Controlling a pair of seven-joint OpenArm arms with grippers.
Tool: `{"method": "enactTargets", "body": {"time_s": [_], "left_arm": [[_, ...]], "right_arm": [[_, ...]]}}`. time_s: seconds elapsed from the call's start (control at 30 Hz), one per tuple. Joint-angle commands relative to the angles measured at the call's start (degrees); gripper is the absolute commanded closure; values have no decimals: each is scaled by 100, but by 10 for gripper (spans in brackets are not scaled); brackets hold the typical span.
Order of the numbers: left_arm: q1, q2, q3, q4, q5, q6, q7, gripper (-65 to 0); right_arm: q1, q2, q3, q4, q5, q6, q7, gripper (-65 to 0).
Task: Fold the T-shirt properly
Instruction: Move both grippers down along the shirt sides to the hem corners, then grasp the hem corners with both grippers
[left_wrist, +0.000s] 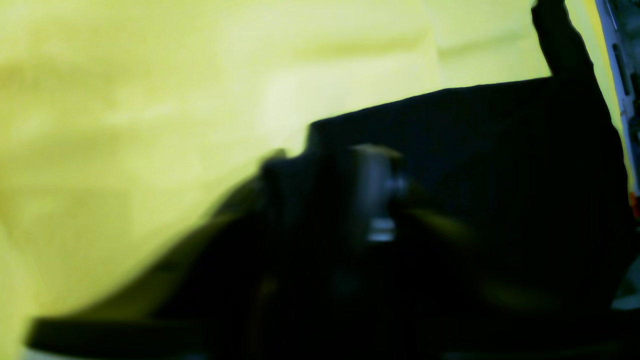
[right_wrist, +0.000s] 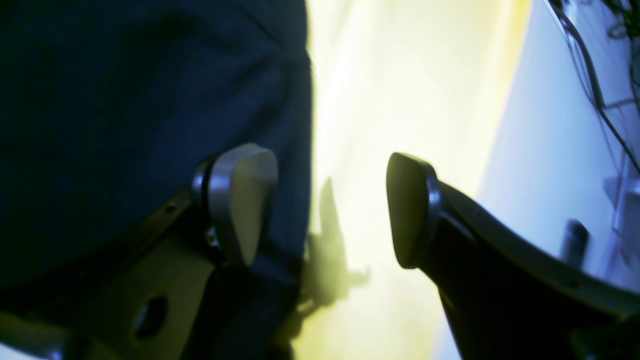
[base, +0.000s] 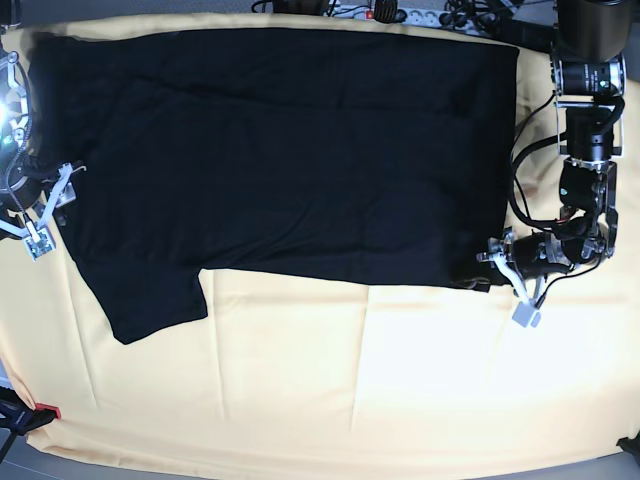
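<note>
The black T-shirt (base: 280, 150) lies spread flat, plain side up, on the pale yellow cloth (base: 350, 380), with one sleeve (base: 150, 300) sticking out at the lower left. My left gripper (base: 510, 282) sits at the shirt's lower right corner and is closing. The left wrist view is blurred and dark, showing one finger (left_wrist: 376, 195) against black cloth (left_wrist: 500, 150). My right gripper (base: 50, 208) is at the shirt's left edge. In the right wrist view it (right_wrist: 325, 210) is open, one finger (right_wrist: 240, 200) over the shirt's edge (right_wrist: 150, 100) and the gap over yellow cloth.
Cables and a power strip (base: 400, 12) lie along the table's back edge. A red clamp (base: 45, 411) sits at the front left corner. The yellow cloth reaches the front of the table. The bare white tabletop (right_wrist: 540, 150) shows beside the cloth.
</note>
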Motion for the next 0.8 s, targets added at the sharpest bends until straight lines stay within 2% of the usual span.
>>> {"method": "enactTargets", "body": {"time_s": [0.0, 0.07, 0.2, 0.37, 0.6, 0.77], "left_arm": [[-92, -107, -7, 42, 76, 87, 111, 0], [-103, -133, -9, 42, 76, 181, 96, 0], [-101, -131, -11, 42, 76, 179, 61, 0], [-101, -131, -11, 42, 79, 177, 63, 0], [-98, -131, -11, 42, 79, 177, 66, 0], [-98, -133, -11, 42, 79, 177, 105, 0]], "right_arm": [[74, 31, 68, 31, -44, -42, 210, -405], [190, -184, 68, -72, -44, 96, 350, -405], [876, -584, 68, -745, 37, 402, 284, -406], [2107, -911, 68, -2256, 605, 866, 133, -407], [3663, -933, 70, -4590, 1517, 1615, -289, -407], [4068, -931, 70, -5619, 1867, 1941, -321, -407]]}}
